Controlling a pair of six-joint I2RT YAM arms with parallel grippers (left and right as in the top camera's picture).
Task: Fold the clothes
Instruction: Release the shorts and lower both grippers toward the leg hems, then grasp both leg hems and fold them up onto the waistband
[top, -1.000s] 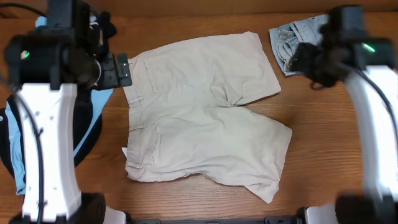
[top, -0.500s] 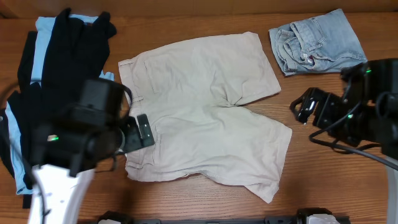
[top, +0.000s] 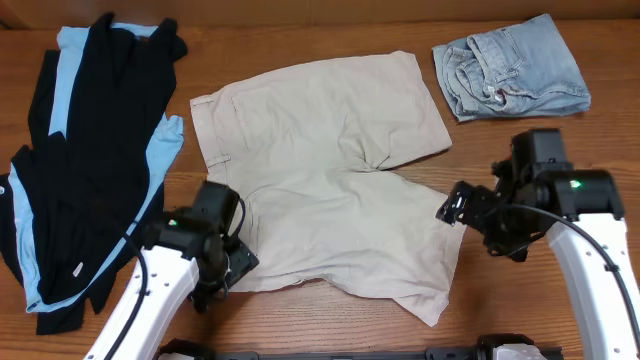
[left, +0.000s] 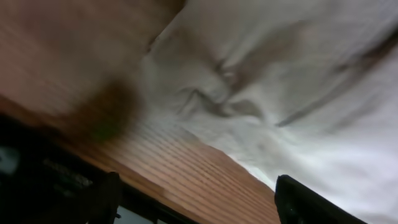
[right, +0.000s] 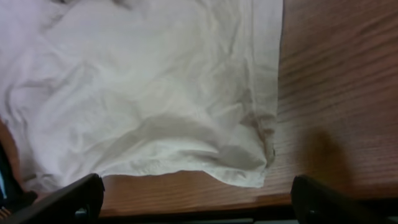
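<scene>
Large beige khaki shorts (top: 330, 170) lie spread flat in the middle of the wooden table, waistband to the left, legs to the right. My left gripper (top: 232, 268) is open and empty at the waistband's near corner; the blurred left wrist view shows that beige cloth (left: 292, 81). My right gripper (top: 452, 206) is open and empty at the hem of the near leg; the right wrist view shows the hem corner (right: 249, 168). Small light-blue denim shorts (top: 510, 65) lie folded at the far right. A black garment with light-blue panels (top: 90, 150) lies at the left.
The wooden table (top: 500, 310) runs to its front edge just below the khaki shorts. The table's front edge shows in the right wrist view (right: 205, 200) below the hem.
Both arms have swung down from the far corners toward the near side. The left gripper now sits at the waistband's near corner and the right at the near leg's hem. The clothes have not moved.
</scene>
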